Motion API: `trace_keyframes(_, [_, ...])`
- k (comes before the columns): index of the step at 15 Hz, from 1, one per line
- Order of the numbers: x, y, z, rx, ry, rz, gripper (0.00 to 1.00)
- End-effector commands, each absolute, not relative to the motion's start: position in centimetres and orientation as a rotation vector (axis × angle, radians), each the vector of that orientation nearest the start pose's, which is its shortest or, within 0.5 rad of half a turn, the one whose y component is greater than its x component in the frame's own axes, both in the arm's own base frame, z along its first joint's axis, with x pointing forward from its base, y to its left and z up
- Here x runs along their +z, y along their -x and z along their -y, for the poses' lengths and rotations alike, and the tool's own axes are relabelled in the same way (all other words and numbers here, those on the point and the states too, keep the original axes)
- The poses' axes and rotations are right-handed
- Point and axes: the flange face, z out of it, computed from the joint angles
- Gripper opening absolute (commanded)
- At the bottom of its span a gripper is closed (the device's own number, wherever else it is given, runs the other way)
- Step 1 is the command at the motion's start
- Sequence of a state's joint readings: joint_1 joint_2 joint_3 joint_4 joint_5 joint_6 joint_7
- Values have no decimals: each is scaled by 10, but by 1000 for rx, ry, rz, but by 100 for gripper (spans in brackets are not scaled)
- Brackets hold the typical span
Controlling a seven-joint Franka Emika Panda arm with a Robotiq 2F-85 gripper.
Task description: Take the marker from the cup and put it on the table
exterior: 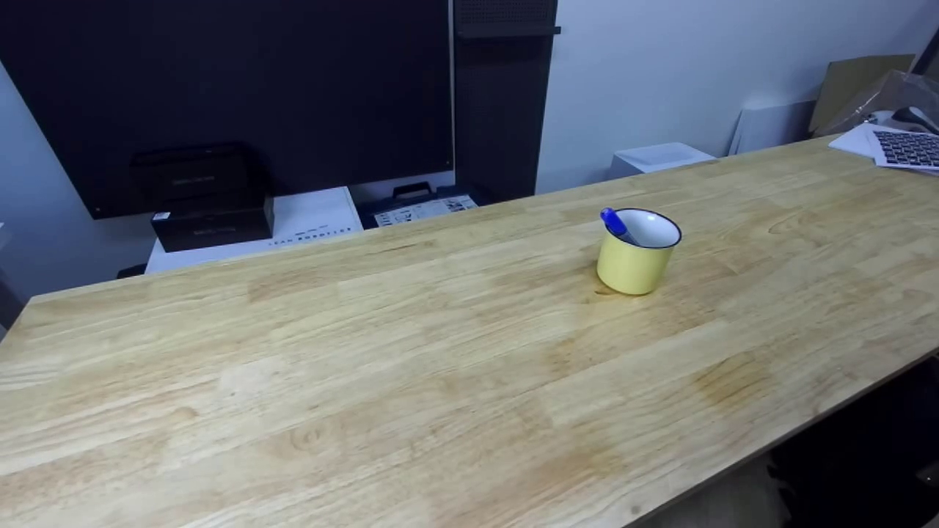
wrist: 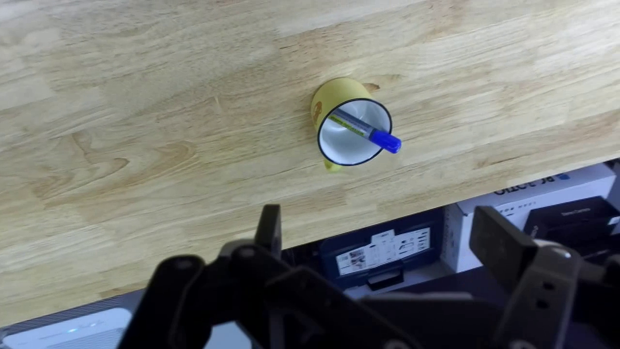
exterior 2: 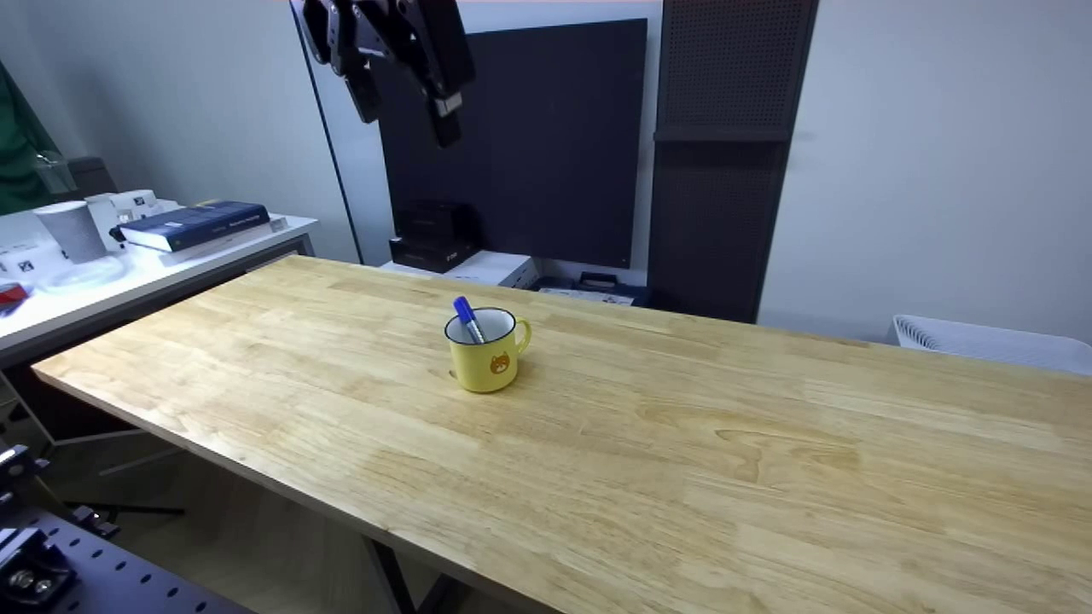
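The yellow cup (exterior: 632,270) stands upright on the light wood table (exterior: 367,367); it also shows in an exterior view (exterior 2: 485,368) and in the wrist view (wrist: 338,93). The marker (exterior: 613,222) leans inside the cup with its blue cap sticking out over the rim; it also shows in an exterior view (exterior 2: 467,317) and in the wrist view (wrist: 366,132). My gripper (exterior 2: 406,115) hangs in the air well above the table and the cup. Its fingers (wrist: 378,218) are wide apart with nothing between them. It is out of view in an exterior view.
Boxes (exterior: 213,227) and a dark case (exterior: 425,205) lie behind the table's far edge, near the wall. A keyboard (exterior: 910,149) lies at the table's far end. A white side table with a blue book (exterior 2: 194,224) and a grey paper cup (exterior 2: 72,232) stands beyond another end.
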State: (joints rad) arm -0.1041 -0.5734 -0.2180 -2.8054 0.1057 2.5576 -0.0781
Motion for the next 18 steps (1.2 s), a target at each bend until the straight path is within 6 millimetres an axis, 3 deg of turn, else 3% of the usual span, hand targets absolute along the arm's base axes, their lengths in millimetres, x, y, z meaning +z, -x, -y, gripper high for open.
trace_keyframes(1, [364, -367, 120, -456, 2837, -259, 100])
trace_keyframes(4, [332, -381, 127, -380, 2770, -46, 100])
trace_keyframes(7, [291, -397, 136, -200, 2791, 143, 100])
trace_keyframes(13, [234, -450, 155, 11, 3027, 147, 100])
trace_keyframes(14, [255, -422, 146, -68, 2967, 183, 100])
trace_keyframes(18, [228, -444, 152, 19, 3021, 184, 100])
